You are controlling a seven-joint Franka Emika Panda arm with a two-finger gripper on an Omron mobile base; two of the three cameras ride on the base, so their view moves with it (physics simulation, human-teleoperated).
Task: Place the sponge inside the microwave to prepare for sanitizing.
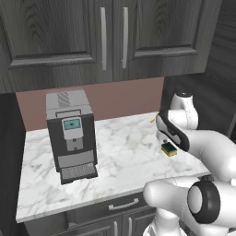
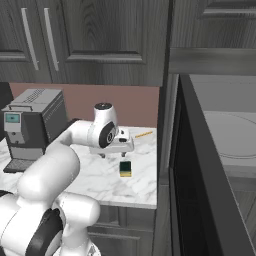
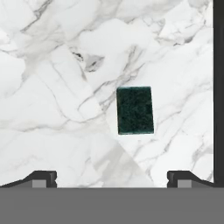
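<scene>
We hover our gripper (image 3: 112, 177) over the marble counter (image 3: 52, 109), jaws spread wide and holding nothing. The sponge (image 3: 135, 110) lies flat below, green side up, near the open microwave (image 2: 220, 150).

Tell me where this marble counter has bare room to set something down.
Free: the white marble counter between the boxy grey-black coffee machine and the small green-topped sponge. Crowded: the right end, with sponge, thin yellow-orange stick and open gripper.
</scene>
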